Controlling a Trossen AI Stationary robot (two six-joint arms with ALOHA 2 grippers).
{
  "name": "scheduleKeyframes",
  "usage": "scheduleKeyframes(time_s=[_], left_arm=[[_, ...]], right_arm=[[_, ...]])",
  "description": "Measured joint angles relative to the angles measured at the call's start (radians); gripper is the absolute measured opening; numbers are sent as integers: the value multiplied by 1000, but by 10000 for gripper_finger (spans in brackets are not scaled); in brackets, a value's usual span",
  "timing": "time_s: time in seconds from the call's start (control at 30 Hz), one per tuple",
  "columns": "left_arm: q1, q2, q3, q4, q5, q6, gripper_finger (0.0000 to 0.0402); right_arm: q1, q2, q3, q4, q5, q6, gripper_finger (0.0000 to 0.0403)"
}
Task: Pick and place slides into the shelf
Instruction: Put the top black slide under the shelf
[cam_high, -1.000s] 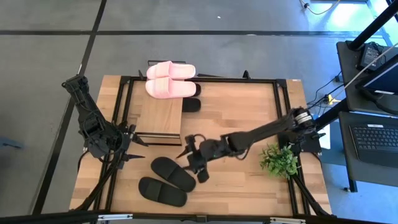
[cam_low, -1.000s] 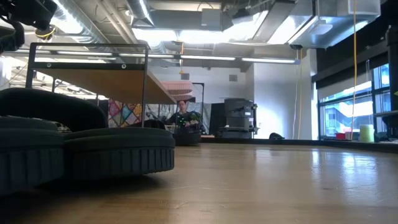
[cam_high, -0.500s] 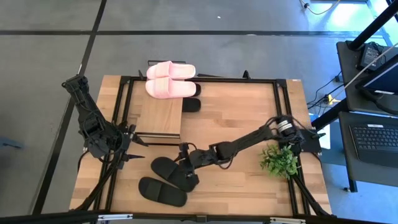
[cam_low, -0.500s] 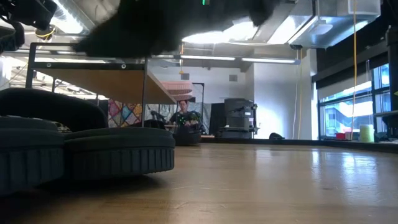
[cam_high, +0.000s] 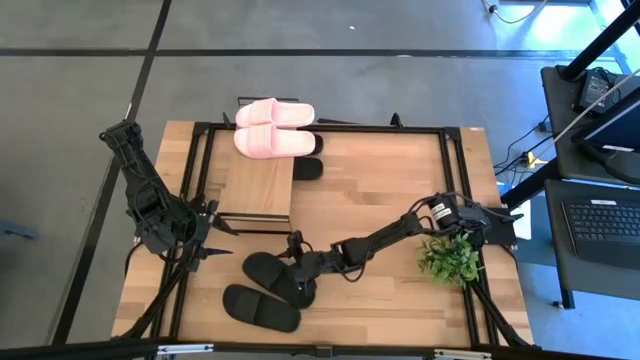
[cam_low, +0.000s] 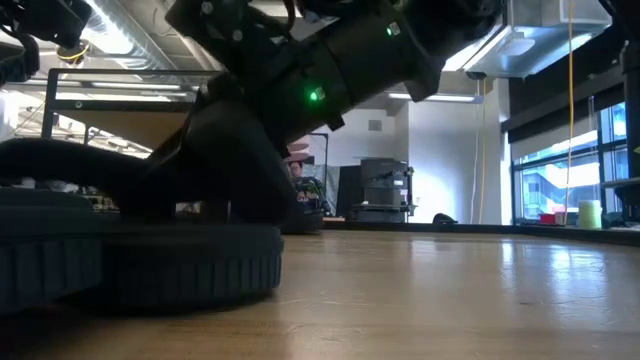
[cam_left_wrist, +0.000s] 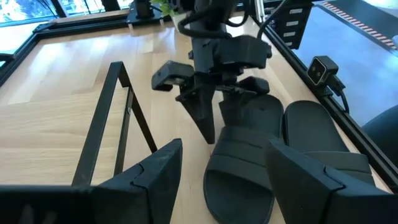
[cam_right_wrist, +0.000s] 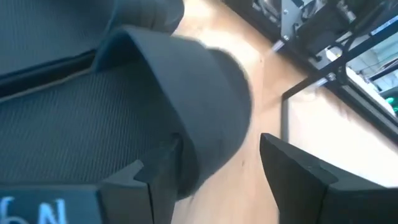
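I have the right gripper (cam_high: 297, 283) down on the black slide (cam_high: 280, 277) nearer the shelf, fingers spread across its strap. The left gripper (cam_high: 215, 240) waits, fingers spread, beside the shelf (cam_high: 257, 190), which carries the pink slides (cam_high: 272, 128).

Robotics lab, exposed ceiling ducts (cam_low: 300, 25), laptop (cam_high: 608, 228), concrete floor (cam_high: 400, 80)

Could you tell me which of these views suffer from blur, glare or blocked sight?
Low view: the right end effector and black slide loom dark against bright ceiling lights. Right wrist view: the slide's strap is soft, too close. High view: even light, sharp.
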Motion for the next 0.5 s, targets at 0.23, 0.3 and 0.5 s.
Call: scheduleKeyframes(time_s=[0.23, 0.3, 0.5], left_arm=[[0, 0, 0, 0, 0, 0, 217], [0, 0, 0, 0, 0, 0, 217], [0, 0, 0, 0, 0, 0, 217]], right_arm=[[-1, 7, 1, -1, 1, 71, 185], [-1, 8, 1, 8, 1, 71, 159], [-2, 9, 1, 8, 0, 76, 56]])
